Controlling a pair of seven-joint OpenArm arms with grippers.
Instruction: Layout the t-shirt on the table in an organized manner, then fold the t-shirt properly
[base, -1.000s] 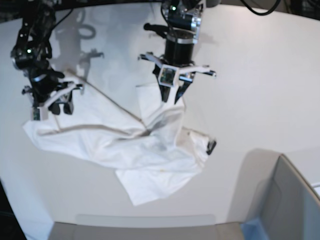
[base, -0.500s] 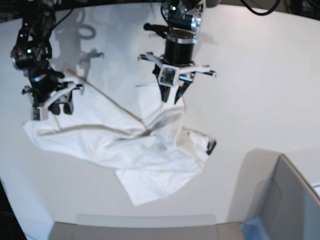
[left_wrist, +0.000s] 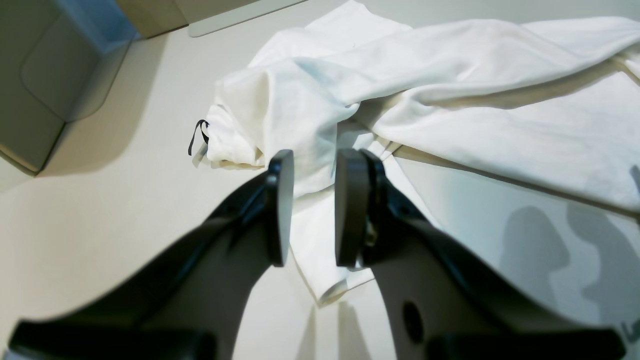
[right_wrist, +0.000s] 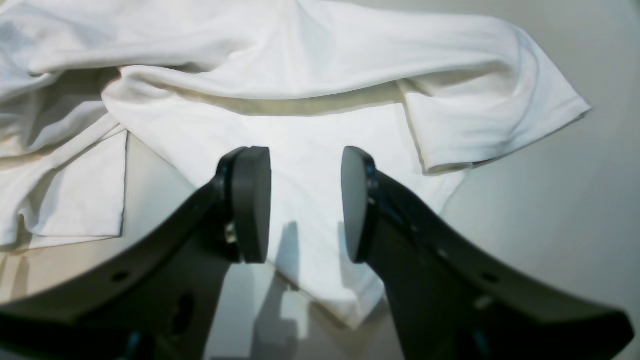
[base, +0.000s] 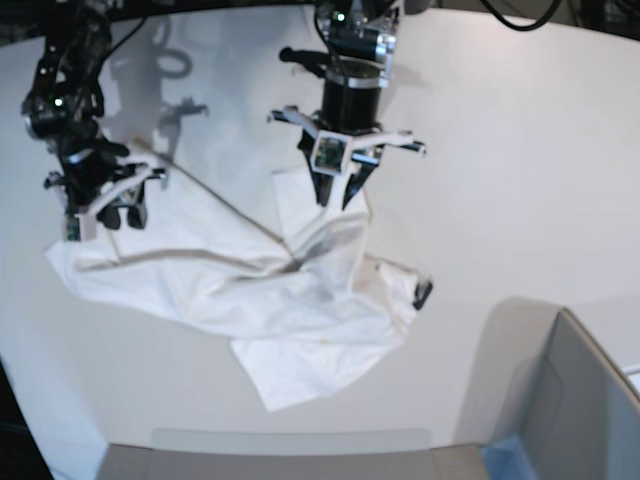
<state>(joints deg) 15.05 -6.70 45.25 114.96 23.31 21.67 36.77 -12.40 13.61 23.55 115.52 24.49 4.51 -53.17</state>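
The white t-shirt (base: 290, 300) lies crumpled and plain side up on the white table (base: 520, 150), with folds running across it; no print shows. Its small black tag (base: 422, 293) sticks out at the right edge, also visible as a loop (left_wrist: 197, 135) in the left wrist view. My left gripper (base: 335, 200) hangs open over the shirt's upper flap (left_wrist: 310, 235), with only cloth lying below the gap (left_wrist: 312, 210). At the shirt's left end my right gripper (base: 105, 222) stands open high above flat fabric (right_wrist: 300, 50), casting shadows on it (right_wrist: 305, 205), beside a sleeve (right_wrist: 500, 125).
A grey bin-like box (base: 580, 400) stands at the front right of the table, also seen in the left wrist view (left_wrist: 50, 75). A flat grey strip (base: 290, 440) runs along the front edge. Bare tabletop stretches right of the left arm.
My left gripper has shifted slightly to the left in the base view, still over the shirt's flap. The shirt and the right arm have not moved.
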